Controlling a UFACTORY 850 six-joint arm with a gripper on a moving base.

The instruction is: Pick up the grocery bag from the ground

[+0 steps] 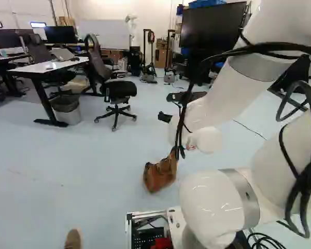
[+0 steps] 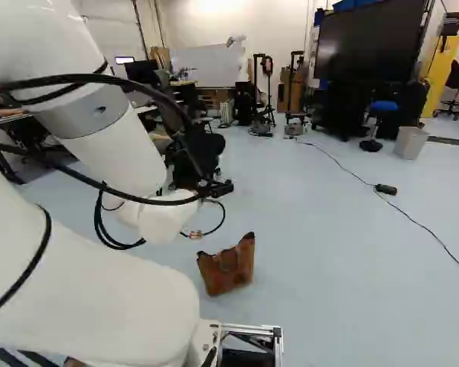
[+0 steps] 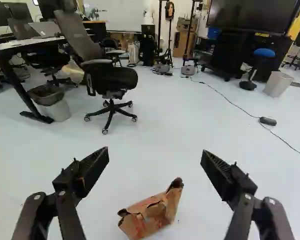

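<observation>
**Brown bag sits on open floor below parted gripper**

The grocery bag slumps on the ground just ahead of the robot's base, right of the middle in the left base view and near the middle of the right one. Nothing holds it. The black gripper is released, its ridged fingers spread wide with nothing between them, probably so the bag's crumpled top can pass into the gap. The white arm reaches out over the floor and seems placed for an approach; the next move likely calls for lowering and centring on the bag.

The bag looks like creased brown paper, its sides folded in and one corner rising to a peak; it may crush or tip if a finger catches it off-centre. Smooth, pale blue flooring surrounds it. Farther off stand a mesh-backed office chair, a waste bin and a white-topped desk. A person's brown shoe shows at the foot of the left base view.
</observation>
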